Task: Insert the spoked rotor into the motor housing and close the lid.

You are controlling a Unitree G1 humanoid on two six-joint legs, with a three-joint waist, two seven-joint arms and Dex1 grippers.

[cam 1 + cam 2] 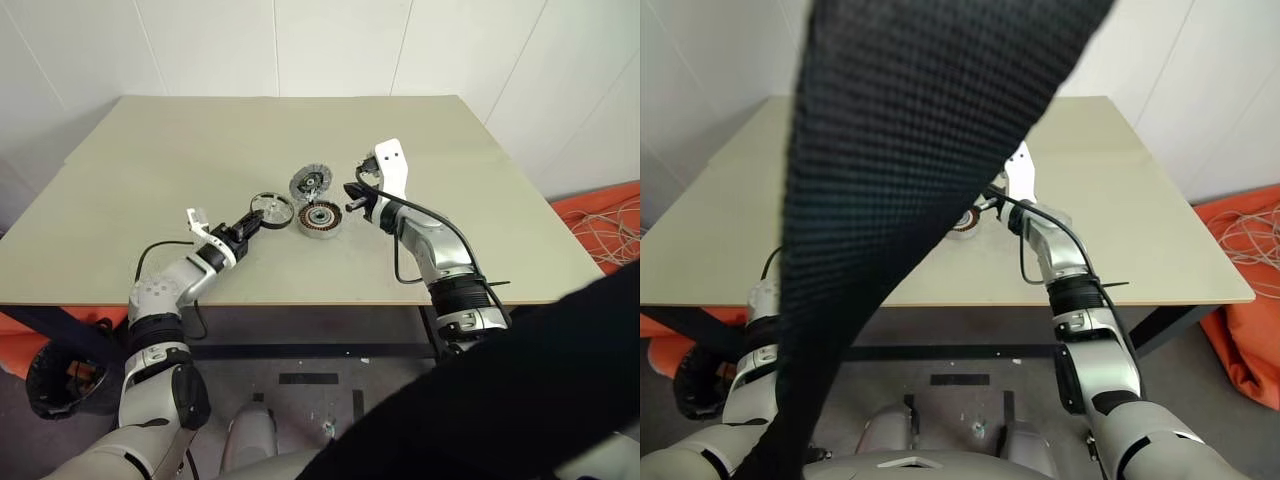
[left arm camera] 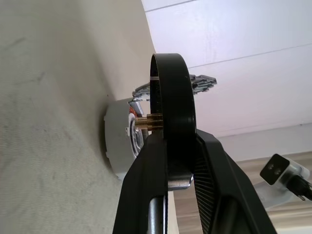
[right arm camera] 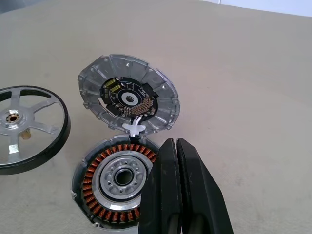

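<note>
I find the left gripper (image 1: 253, 224) pinching the rim of the spoked wheel (image 1: 272, 210), which it holds just beside the motor housing (image 1: 320, 217), on that cup's left. The housing sits on the table (image 1: 150, 200) around mid-surface, copper windings exposed. Its ribbed lid (image 3: 128, 100) stands tilted up from the housing's far edge. The right gripper (image 3: 176, 161), fingers pressed together and holding nothing, sits at the housing's right rim.

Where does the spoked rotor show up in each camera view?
Left eye view: spoked rotor at table centre, in the left gripper.
Right eye view: hidden behind a black strap.
Left wrist view: edge-on between the jaws.
Right wrist view: at the picture's edge.
Shared landmark: the motor housing, beside it.
</note>
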